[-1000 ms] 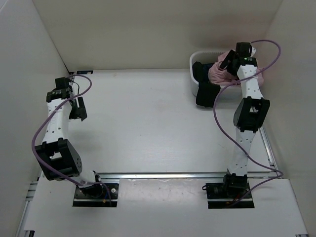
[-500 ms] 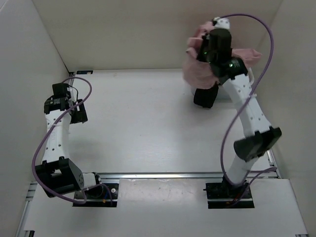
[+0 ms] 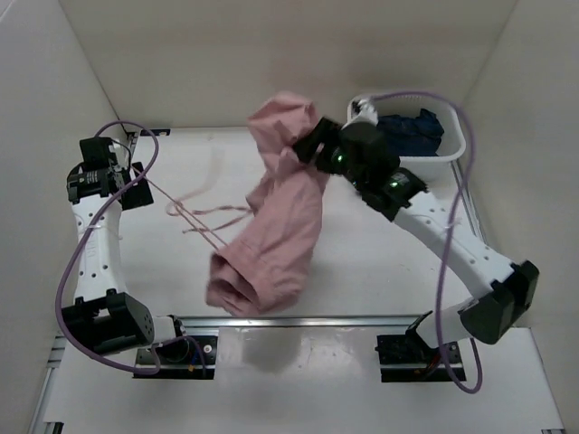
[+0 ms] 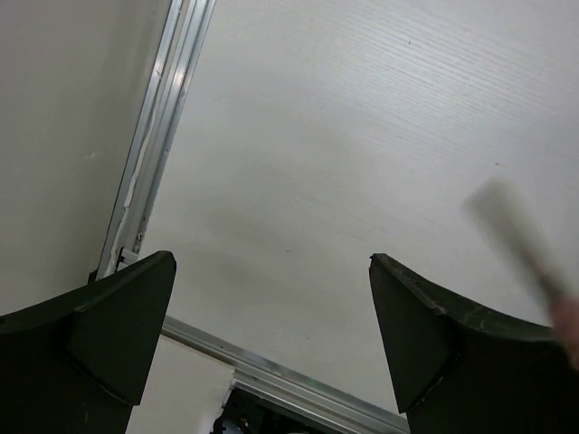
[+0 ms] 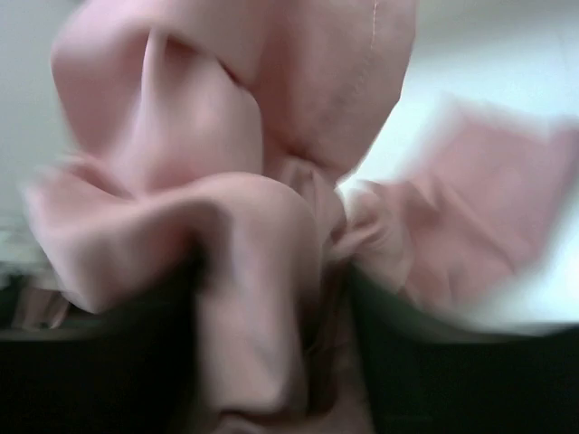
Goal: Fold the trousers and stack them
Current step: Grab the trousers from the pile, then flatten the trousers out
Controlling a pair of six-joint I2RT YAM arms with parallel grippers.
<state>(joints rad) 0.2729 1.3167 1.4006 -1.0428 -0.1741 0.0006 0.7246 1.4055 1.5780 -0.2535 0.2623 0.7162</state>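
Observation:
The dusty-pink trousers (image 3: 276, 226) hang in the air over the middle of the table, bunched at the top and trailing down to the near edge, with thin drawstrings (image 3: 204, 217) flung out to the left. My right gripper (image 3: 308, 149) is opening at the trousers' upper part; in the right wrist view the blurred pink fabric (image 5: 244, 181) fills the frame around the jaws. My left gripper (image 3: 113, 176) is at the far left, open and empty; the left wrist view shows its fingers (image 4: 434, 334) wide apart over bare table, with a blurred drawstring (image 4: 520, 244) at the right.
A white basket (image 3: 457, 154) stands at the back right with a dark navy garment (image 3: 412, 131) in it. White walls close in the table on the left, back and right. A metal rail (image 3: 298, 319) runs along the near edge.
My right arm has swung the trousers out of the basket and left over the table's middle, where they now hang high. The left gripper has risen slightly toward the back left.

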